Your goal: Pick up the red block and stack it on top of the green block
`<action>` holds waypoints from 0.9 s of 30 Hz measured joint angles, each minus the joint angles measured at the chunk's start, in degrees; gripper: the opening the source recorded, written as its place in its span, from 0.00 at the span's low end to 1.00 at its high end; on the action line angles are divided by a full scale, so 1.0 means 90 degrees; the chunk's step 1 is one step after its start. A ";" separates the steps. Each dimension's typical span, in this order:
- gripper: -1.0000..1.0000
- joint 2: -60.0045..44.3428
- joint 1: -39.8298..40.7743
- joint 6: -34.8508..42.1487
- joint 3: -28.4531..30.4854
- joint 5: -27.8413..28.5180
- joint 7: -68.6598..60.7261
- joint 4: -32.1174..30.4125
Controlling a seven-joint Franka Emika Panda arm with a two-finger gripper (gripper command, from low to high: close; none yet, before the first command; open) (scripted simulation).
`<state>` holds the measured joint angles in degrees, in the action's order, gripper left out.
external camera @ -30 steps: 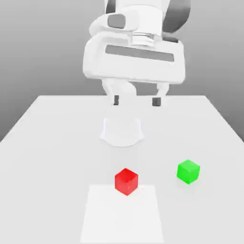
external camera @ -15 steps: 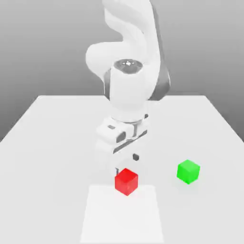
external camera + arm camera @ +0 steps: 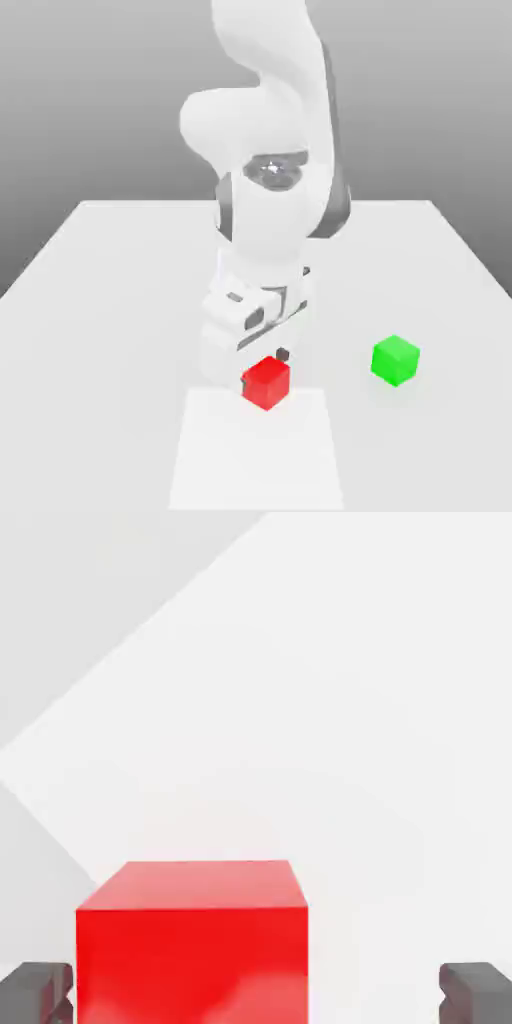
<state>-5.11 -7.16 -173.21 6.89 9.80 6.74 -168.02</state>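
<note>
In the exterior view, the hand [image 3: 263,369] is down at the red block [image 3: 266,384], with the green block [image 3: 395,360] apart toward that view's right. In the hand view, the hand stands wide and the red block sits between its fingers, off-centre, much nearer one finger [image 3: 36,994].

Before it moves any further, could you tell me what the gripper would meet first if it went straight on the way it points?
Probably the pale table surface, with the red block passing between its open fingers, though depth is hard to judge.
</note>
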 joint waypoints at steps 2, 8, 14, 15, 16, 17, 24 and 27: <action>0.50 -0.0157 0.0119 -0.0176 -0.0148 -0.0145 -0.0116 -0.0013; 0.00 -0.0516 0.0687 -0.0582 -0.0743 -0.0410 -0.0371 -0.0072; 0.00 -0.0514 0.0714 -0.0569 -0.0760 -0.0367 -0.0338 -0.0070; 0.00 -0.0462 0.0623 -0.0511 -0.0663 -0.0312 -0.0285 -0.0059; 0.00 -0.0397 0.0527 -0.0437 -0.0558 -0.0239 -0.0219 -0.0046; 0.00 -0.0325 0.0445 -0.0356 -0.0467 -0.0180 -0.0162 -0.0033; 0.00 0.0219 0.0306 0.0247 -0.0244 0.0248 0.0182 0.0007; 0.00 0.0457 0.0313 0.0482 -0.0267 0.0199 0.0143 -0.0014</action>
<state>-0.99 -4.34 -168.87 4.49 11.59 8.03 -168.14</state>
